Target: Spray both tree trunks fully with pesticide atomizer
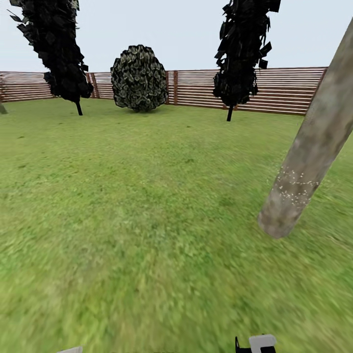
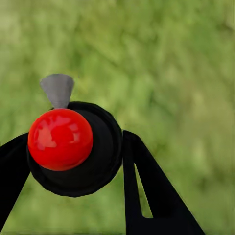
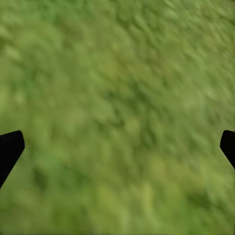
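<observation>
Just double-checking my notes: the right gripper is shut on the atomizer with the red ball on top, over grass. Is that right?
Not quite. The left gripper holds the atomizer, as the left wrist view shows; its fingers flank the bottle over grass. The right gripper is open.

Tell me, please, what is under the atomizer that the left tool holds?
Under the pesticide atomizer, clamped in the left tool, there is blurry green grass. The bottle's round black body covers the patch of ground directly beneath it.
</observation>
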Motion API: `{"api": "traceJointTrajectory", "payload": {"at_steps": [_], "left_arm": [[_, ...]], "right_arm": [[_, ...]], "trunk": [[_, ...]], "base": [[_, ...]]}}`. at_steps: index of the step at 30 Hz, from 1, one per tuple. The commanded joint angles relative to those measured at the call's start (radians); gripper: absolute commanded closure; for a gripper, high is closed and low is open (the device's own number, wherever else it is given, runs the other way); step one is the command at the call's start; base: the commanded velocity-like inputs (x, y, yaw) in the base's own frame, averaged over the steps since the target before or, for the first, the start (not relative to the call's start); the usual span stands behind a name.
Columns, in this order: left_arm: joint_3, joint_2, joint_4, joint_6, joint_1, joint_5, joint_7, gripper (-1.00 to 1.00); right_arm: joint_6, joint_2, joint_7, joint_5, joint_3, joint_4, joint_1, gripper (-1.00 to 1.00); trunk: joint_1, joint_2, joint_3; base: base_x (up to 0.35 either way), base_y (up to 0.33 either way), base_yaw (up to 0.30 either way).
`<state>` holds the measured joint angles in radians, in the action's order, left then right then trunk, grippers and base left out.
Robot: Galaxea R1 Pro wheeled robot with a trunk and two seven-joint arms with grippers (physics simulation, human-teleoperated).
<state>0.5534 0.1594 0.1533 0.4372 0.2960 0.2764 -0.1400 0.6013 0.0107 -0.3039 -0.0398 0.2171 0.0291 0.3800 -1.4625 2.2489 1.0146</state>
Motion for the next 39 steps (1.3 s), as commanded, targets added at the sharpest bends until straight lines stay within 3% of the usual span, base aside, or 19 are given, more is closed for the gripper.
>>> {"api": "traceJointTrajectory", "payload": {"at_steps": [1,33,39], "left_arm": [[0.000,0.000,0.000,0.000,0.000,0.000,-0.001,1.00],[-0.001,-0.001,0.000,-0.002,0.000,0.001,0.000,1.00],[-0.001,-0.003,-0.001,-0.002,0.000,-0.002,0.000,1.00]], "right_arm": [[0.000,0.000,0.000,0.000,0.000,0.000,0.000,-1.00],[0.000,0.000,0.000,0.000,0.001,0.000,-0.001,-1.00],[0.000,0.000,0.000,0.000,0.001,0.000,-0.001,-1.00]], "trunk": [[0.000,0.000,0.001],[0.000,0.000,0.033],[0.000,0.000,0.039]], "base": [[0.000,0.000,0.229],[0.000,0.001,0.229],[0.000,0.293,0.229]]}}
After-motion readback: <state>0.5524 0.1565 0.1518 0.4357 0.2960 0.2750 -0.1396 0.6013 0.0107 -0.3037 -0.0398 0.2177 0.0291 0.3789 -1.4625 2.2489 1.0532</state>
